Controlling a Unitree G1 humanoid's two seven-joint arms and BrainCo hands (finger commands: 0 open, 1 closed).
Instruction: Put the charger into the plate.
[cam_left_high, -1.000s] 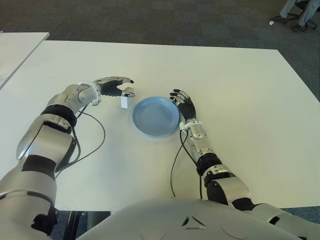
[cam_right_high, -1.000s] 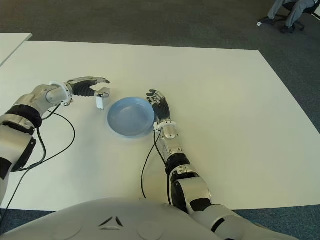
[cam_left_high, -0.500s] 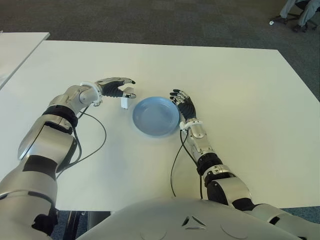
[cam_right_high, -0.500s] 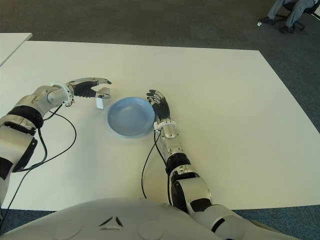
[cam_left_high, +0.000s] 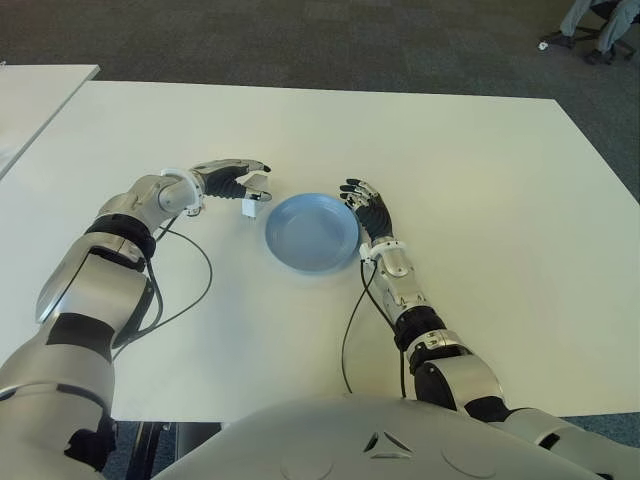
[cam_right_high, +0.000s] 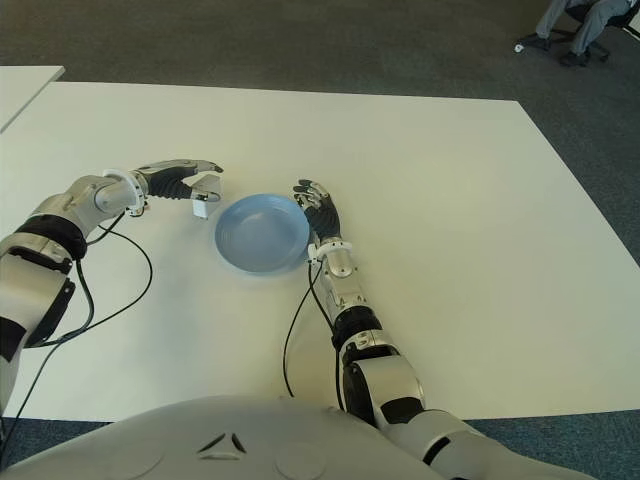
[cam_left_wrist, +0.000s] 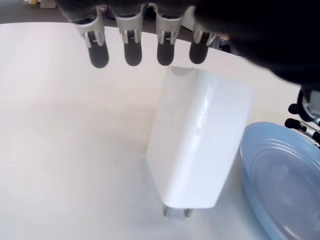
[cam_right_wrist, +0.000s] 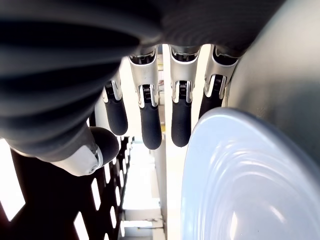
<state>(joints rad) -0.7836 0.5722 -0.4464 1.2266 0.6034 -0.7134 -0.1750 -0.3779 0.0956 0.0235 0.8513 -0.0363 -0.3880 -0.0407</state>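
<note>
A small white charger (cam_left_high: 250, 204) stands on the table just left of the blue plate (cam_left_high: 312, 236), under the open fingers of my left hand (cam_left_high: 243, 180). In the left wrist view the charger (cam_left_wrist: 200, 145) is tilted, prongs down on the table, with the plate's rim (cam_left_wrist: 280, 175) right beside it. The charger is outside the plate. My right hand (cam_left_high: 365, 207) shows at the plate's right rim with its fingers relaxed and holding nothing; its wrist view shows the plate (cam_right_wrist: 250, 180) beside the fingertips.
The white table (cam_left_high: 480, 170) stretches wide to the right and far side. Black cables (cam_left_high: 196, 285) loop on it beside each forearm. A second table (cam_left_high: 35, 95) stands at far left. A person's legs (cam_left_high: 600, 25) show on the carpet at far right.
My left hand has rolled slightly, but the charger stands as before under the fingers, still at the plate's left edge. The right hand has not moved.
</note>
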